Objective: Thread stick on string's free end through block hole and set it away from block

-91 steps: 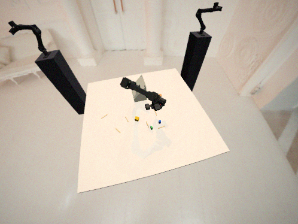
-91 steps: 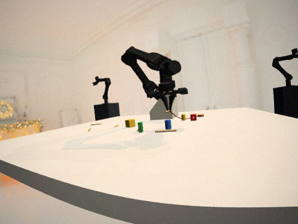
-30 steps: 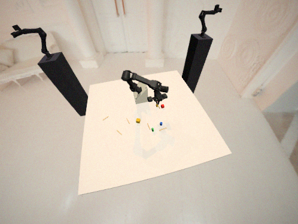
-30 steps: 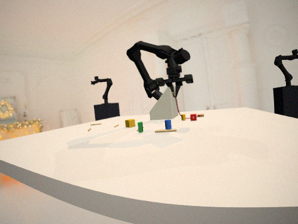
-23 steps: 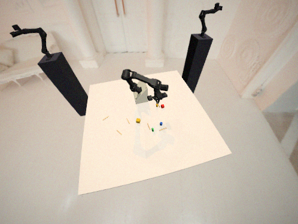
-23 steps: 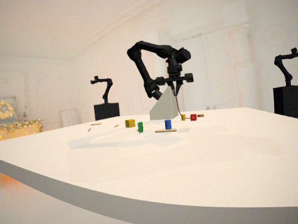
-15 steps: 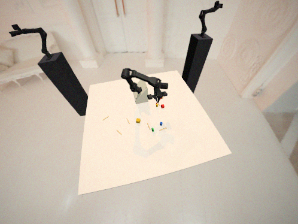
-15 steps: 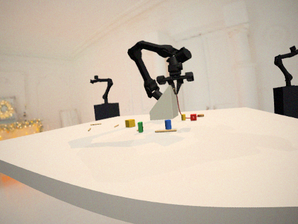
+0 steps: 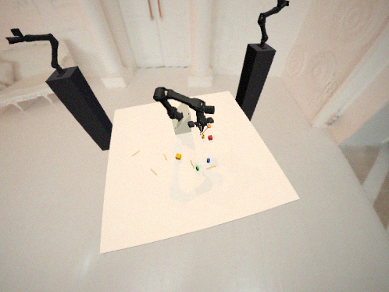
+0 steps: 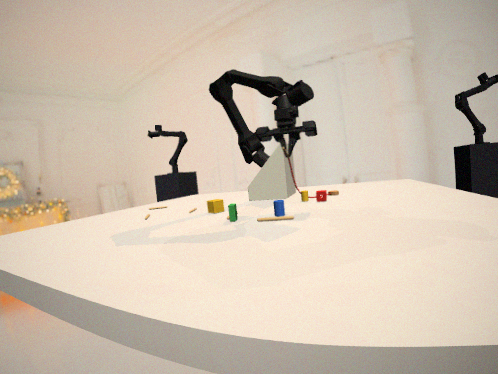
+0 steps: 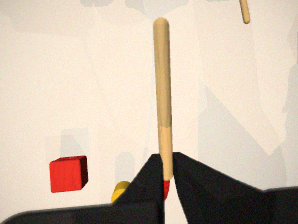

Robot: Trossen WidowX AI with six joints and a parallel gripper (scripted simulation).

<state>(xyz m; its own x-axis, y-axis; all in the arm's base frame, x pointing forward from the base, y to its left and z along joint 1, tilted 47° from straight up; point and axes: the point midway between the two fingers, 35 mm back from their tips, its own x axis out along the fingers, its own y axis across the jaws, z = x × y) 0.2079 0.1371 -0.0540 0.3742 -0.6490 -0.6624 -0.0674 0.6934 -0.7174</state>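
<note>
No writing, label, brand or number can be read anywhere. The blocks and sticks carry plain faces, but for a small pale mark on the red block.

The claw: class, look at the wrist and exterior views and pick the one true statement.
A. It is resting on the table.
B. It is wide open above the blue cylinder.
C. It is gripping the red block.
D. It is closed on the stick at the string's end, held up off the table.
D: the claw pinches the stick at its red-tipped end, and the red string hangs from it down to the table.
</note>
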